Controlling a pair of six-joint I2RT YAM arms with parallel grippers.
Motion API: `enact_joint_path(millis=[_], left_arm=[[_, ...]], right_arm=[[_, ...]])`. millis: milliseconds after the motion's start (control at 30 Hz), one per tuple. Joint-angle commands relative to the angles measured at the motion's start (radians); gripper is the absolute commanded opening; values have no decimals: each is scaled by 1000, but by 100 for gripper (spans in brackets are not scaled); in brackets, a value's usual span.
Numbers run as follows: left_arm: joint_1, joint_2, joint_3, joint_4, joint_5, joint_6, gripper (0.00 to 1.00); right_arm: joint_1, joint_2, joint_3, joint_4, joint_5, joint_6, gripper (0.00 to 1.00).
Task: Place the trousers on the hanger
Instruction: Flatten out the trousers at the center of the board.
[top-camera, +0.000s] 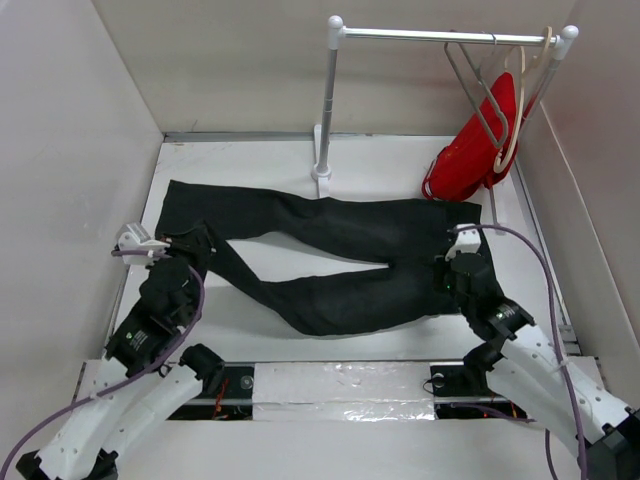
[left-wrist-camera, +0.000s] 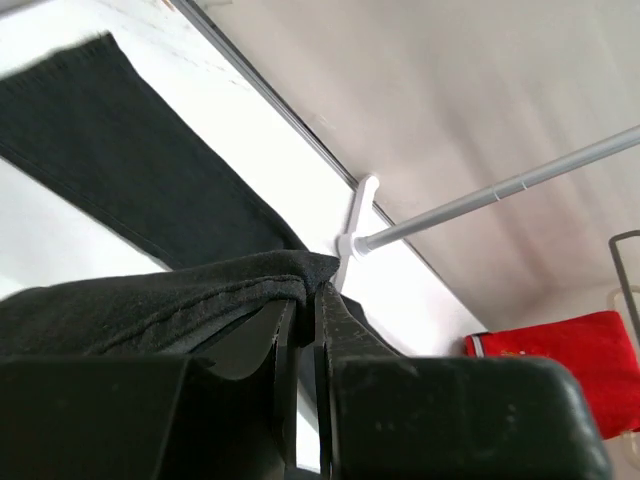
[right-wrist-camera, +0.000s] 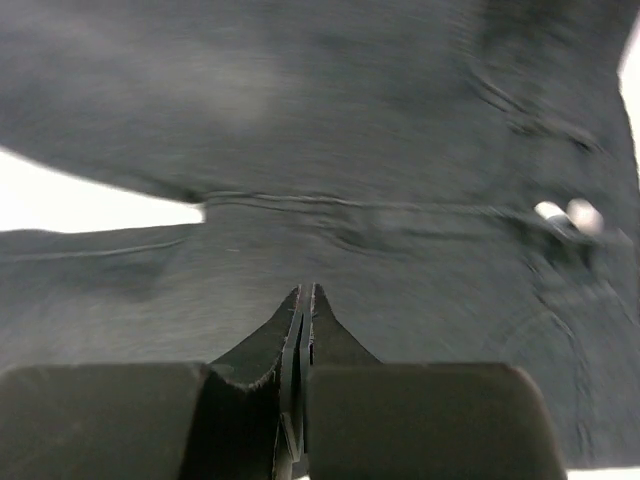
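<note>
My left fingers (left-wrist-camera: 338, 322) and right fingers (right-wrist-camera: 326, 342) are matte black wedges, tapering to thin tips from a broad black block. Just behind them a small white camera block (top-camera: 136, 240) caps each black wrist. Further back, my left arm (top-camera: 140, 405) and right arm (top-camera: 540, 375) wear white shells with black joints, and a purple cable (top-camera: 545, 270) trails along each.

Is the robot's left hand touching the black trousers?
Touching. The left wrist view shows the left hand shut on a fold of the trousers, cloth pressed against it.
</note>
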Motion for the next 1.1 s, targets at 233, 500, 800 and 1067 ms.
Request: enact_joint_path(millis=[233, 500, 800, 1067], left_arm=[[3, -111, 134, -88, -11, 246, 0], [3, -235, 30, -1, 188, 311, 0], [3, -292, 50, 53, 242, 412, 0], [3, -326, -4, 77, 296, 400, 0]], right_arm=[[-164, 2, 14, -195, 289, 297, 50], [-503, 40, -1, -177, 196, 281, 55], [-680, 297, -67, 202, -196, 187, 45], [-732, 355, 90, 141, -158, 136, 64]])
